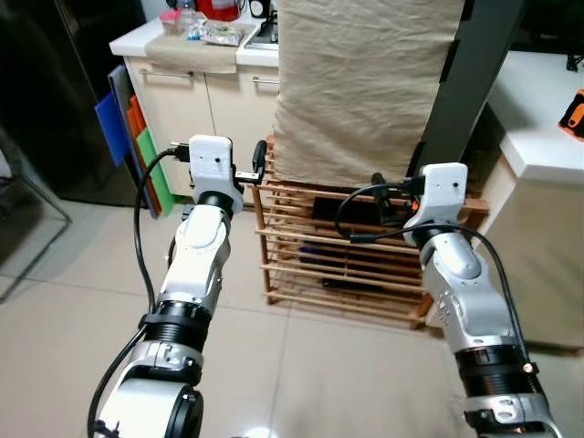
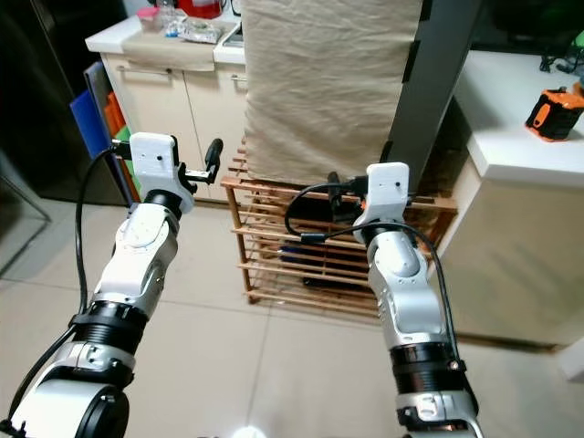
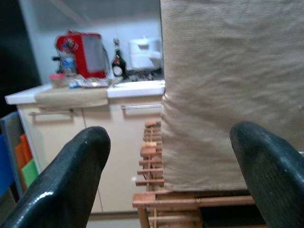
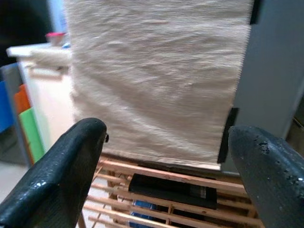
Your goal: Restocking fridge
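Observation:
Both arms are raised in front of me toward a wooden slatted rack point(image 1: 347, 265) with a beige cloth point(image 1: 365, 82) hanging above it. My left gripper point(image 3: 171, 135) is open with nothing between its fingers, level with the rack's top left corner point(image 1: 265, 169). My right gripper point(image 4: 166, 130) is also open and empty, near the rack's top right. A flat black item point(image 4: 171, 187) lies on the rack's upper shelf. A tall dark appliance point(image 1: 55, 91) stands at the far left.
A cream cabinet counter point(image 1: 182, 46) behind the rack carries a red machine point(image 3: 83, 47) and a bottle point(image 3: 118, 61). Blue, orange and green boards point(image 1: 114, 128) lean beside it. A white counter point(image 1: 538, 119) on the right holds an orange-black tool point(image 1: 573, 114). Tiled floor point(image 1: 82, 274) lies below.

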Tool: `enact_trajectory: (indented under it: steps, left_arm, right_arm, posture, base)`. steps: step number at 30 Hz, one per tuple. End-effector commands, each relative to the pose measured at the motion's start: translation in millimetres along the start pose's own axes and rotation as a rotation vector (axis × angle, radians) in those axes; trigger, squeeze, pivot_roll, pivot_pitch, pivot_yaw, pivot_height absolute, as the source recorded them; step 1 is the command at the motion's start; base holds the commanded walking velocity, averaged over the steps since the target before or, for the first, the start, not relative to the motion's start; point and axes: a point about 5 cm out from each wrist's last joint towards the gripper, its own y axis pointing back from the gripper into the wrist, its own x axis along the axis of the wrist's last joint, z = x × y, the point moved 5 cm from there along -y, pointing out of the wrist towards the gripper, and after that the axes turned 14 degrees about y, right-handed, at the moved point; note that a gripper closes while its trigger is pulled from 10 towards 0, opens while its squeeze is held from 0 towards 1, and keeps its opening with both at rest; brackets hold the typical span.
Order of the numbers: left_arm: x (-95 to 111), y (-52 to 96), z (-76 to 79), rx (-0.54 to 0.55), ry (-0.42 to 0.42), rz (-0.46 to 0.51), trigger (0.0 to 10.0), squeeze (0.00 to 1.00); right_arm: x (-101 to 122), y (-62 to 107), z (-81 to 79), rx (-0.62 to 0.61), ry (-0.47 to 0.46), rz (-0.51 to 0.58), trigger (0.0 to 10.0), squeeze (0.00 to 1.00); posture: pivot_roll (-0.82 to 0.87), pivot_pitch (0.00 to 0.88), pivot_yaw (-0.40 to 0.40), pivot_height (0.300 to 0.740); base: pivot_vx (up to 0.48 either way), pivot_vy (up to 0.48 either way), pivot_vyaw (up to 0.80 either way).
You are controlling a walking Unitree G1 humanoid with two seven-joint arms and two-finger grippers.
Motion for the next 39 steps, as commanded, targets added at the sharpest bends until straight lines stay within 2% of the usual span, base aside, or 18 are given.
enact_trajectory:
  steps: [1,5,9,10,12,13,14,15,16,18,19,21,23,25,29,31,35,39]
  left_arm:
    - [2,-1.9,-1.9,-0.004,-0.001,-0.004,10.0,0.00]
    - [-1,-2.2,1.9,-0.006,-0.012,-0.018,10.0,0.00]
    - [0,-3.2,6.6,-0.019,-0.020,-0.014,10.0,0.00]
    - [1,-3.7,6.3,-0.018,-0.019,-0.014,10.0,0.00]
    - [0,-3.2,4.1,-0.013,-0.018,-0.019,10.0,0.00]
    - [-1,-0.9,-1.2,-0.002,-0.013,-0.032,10.0,0.00]
    - [-9,9.3,-15.9,0.020,-0.015,-0.074,10.0,0.00]
    - [-9,9.3,-15.9,0.020,-0.015,-0.074,10.0,0.00]
    - [-13,15.8,-23.3,0.029,-0.018,-0.098,10.0,0.00]
    - [-30,47.8,-45.8,0.033,-0.026,-0.181,10.0,0.00]
    - [-30,47.8,-45.8,0.033,-0.026,-0.181,10.0,0.00]
    - [-43,79.9,-56.8,0.023,0.002,-0.247,10.0,0.00]
    - [-49,110.6,-52.7,-0.026,0.041,-0.263,10.0,0.00]
    - [-47,122.3,-43.8,-0.075,0.032,-0.246,10.0,0.00]
    - [-36,113.6,-37.4,-0.077,0.041,-0.196,10.0,0.00]
    - [-28,102.0,-33.0,-0.063,0.047,-0.163,10.0,0.00]
    - [-26,98.1,-31.9,-0.050,0.045,-0.163,10.0,0.00]
    - [-31,102.8,-33.9,-0.033,0.069,-0.196,10.0,0.00]
  right_arm:
    - [3,0.3,-1.6,-0.003,-0.013,0.015,10.0,0.00]
    - [6,1.7,-7.4,0.018,-0.002,0.027,10.0,0.00]
    - [17,4.0,-15.7,0.044,-0.052,0.076,10.0,0.00]
    - [19,3.5,-18.0,0.049,-0.040,0.082,10.0,0.00]
    - [23,4.3,-18.9,0.043,-0.015,0.093,10.0,0.00]
    - [26,8.6,-17.6,0.041,-0.005,0.102,10.0,0.00]
    - [24,22.1,-10.3,0.026,0.007,0.100,10.0,0.00]
    - [24,22.1,-10.3,0.026,0.007,0.100,10.0,0.00]
    - [22,29.6,-6.2,0.016,0.011,0.094,10.0,0.00]
    - [0,54.8,10.3,-0.014,0.019,0.032,10.0,0.00]
    - [0,54.8,10.3,-0.014,0.019,0.032,10.0,0.00]
    - [-25,74.7,27.9,-0.050,0.006,-0.047,10.0,0.00]
    - [-40,92.2,43.6,-0.079,0.004,-0.084,10.0,0.00]
    - [-44,100.5,48.1,-0.078,0.014,-0.085,10.0,0.00]
    - [-50,104.4,44.1,-0.063,-0.007,-0.116,10.0,0.00]
    - [-51,101.4,38.6,-0.047,-0.010,-0.121,10.0,0.00]
    - [-50,99.4,35.5,-0.037,-0.011,-0.118,10.0,0.00]
    - [-52,103.1,37.4,-0.043,-0.023,-0.132,10.0,0.00]
  posture:
    - [-0.20,0.000,0.067,0.736]
    - [-0.20,0.000,0.067,0.736]
    - [-0.21,0.000,0.067,0.736]
    - [-0.21,0.000,0.068,0.740]
    - [-0.21,0.000,0.068,0.740]
    - [-0.21,0.000,0.067,0.740]
    - [-0.21,0.000,0.066,0.740]
    - [-0.21,0.000,0.066,0.740]
    - [-0.21,0.000,0.066,0.740]
    - [-0.21,0.000,0.071,0.740]
    - [-0.21,0.000,0.071,0.740]
    - [-0.20,0.006,0.069,0.740]
    - [-0.19,0.017,0.063,0.740]
    - [-0.19,0.020,0.056,0.740]
    - [-0.19,0.020,0.042,0.740]
    - [-0.19,0.020,0.037,0.740]
    - [-0.20,0.025,0.034,0.740]
    - [-0.21,0.033,0.032,0.740]
  base:
    - [0.390,0.281,0.00]
    - [0.190,0.146,0.00]
    - [0.000,0.000,0.00]
    - [0.000,0.000,0.00]
    - [0.000,0.000,0.00]
    - [0.000,0.000,0.00]
    - [0.000,0.000,0.00]
    - [0.000,0.000,0.00]
    - [0.000,0.000,0.00]
    - [0.000,0.000,0.00]
    - [0.000,0.000,0.00]
    - [0.000,0.000,0.00]
    - [0.000,0.000,0.00]
    - [0.000,0.000,0.00]
    - [0.191,0.000,0.00]
    - [0.446,0.000,0.00]
    - [0.446,0.000,0.00]
    - [0.446,0.000,0.00]
